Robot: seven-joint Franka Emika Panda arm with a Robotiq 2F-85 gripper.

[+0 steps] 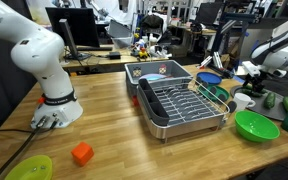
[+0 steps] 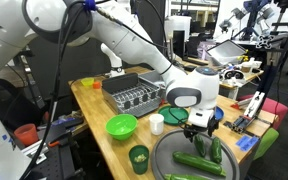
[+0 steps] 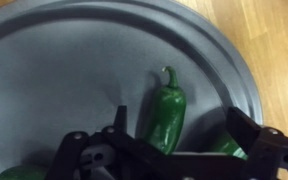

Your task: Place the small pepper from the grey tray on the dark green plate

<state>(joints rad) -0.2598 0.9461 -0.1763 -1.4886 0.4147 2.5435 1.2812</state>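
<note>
Your gripper (image 3: 159,140) hangs over the tray (image 3: 64,70) with its jaws spread wide and nothing held. In the wrist view the small pepper (image 3: 167,115) lies on the tray floor between the two fingers, curled stem pointing away from the wrist. It looks like the right one to take, being stubbier than the long green vegetable (image 2: 199,160) seen in an exterior view.

To grasp it well:
- Come straight down. The pepper sits closer to the finger on the left of the wrist view than to the other, so shift sideways a little first to centre it.
- Aim for the thick middle of the body, not the stem end, which would likely pivot or slip out.
- Watch the second pepper (image 3: 229,148), half hidden just beside the finger on the right of the view. Keep that finger between the two so you don't pinch both or shove the neighbour.
- Go low enough for the pads to meet the widest part, but stop short of the tray floor.
- Close gently, since the skin is smooth and may squirt out.

Once it is gripped, lift it clear of the rim. The plate (image 2: 173,114) sits on the table (image 2: 94,110) just beside the tray, near the bowl (image 2: 121,125), so the carry should be short.
</note>
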